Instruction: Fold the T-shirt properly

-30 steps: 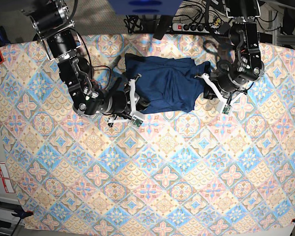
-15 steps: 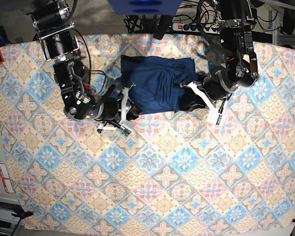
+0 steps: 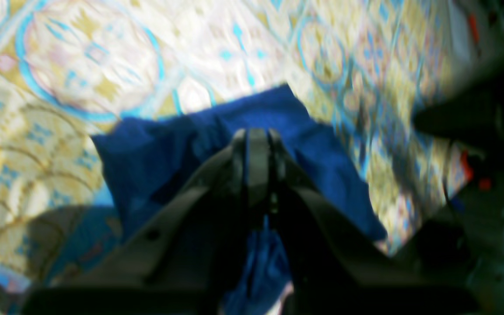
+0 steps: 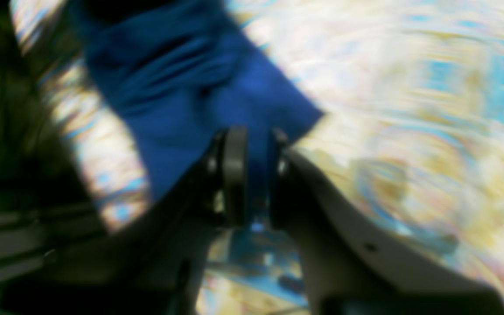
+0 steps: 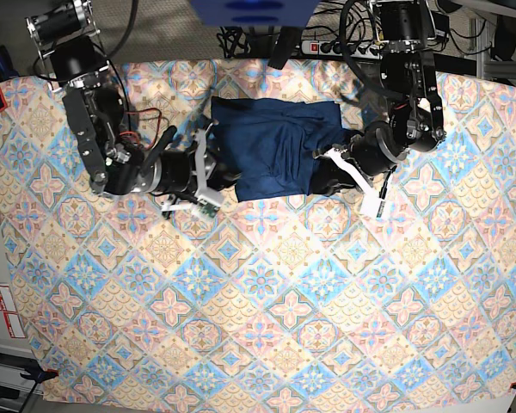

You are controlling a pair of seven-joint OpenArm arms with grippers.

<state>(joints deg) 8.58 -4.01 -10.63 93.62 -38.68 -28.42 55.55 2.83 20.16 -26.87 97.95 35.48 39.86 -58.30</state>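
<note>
1. T-shirt [image 5: 271,146]: dark navy, lying bunched and partly folded on the patterned tablecloth [image 5: 258,327], near the far edge of the table in the base view, roughly centred left to right.

2. Long axis: runs side to side across the base view, parallel to the far table edge. The cloth reads as a wide, shallow block, broader at the far edge and narrower toward the near edge.

3. Which end is the neck or the hem cannot be told; no collar or sleeve can be made out in the folds.

4. Left gripper [image 5: 320,176]: at the shirt's near corner on the base view's right. The left wrist view [image 3: 256,135] shows the fingers pressed together with blue fabric [image 3: 304,144] spread around the tips and more bunched under the palm. It is clamped on the T-shirt.

5. Right gripper [image 5: 217,176]: at the shirt's near corner on the base view's left. The right wrist view [image 4: 252,148], badly blurred, shows a narrow gap between the fingers filled with blue cloth [image 4: 199,96]. It is pinching the T-shirt.

6. Both arms reach inward from opposite sides, one at each end of the shirt's near edge.

7. Power strip [image 5: 340,47] and cables lie off the table at the base view's near left corner.
</note>
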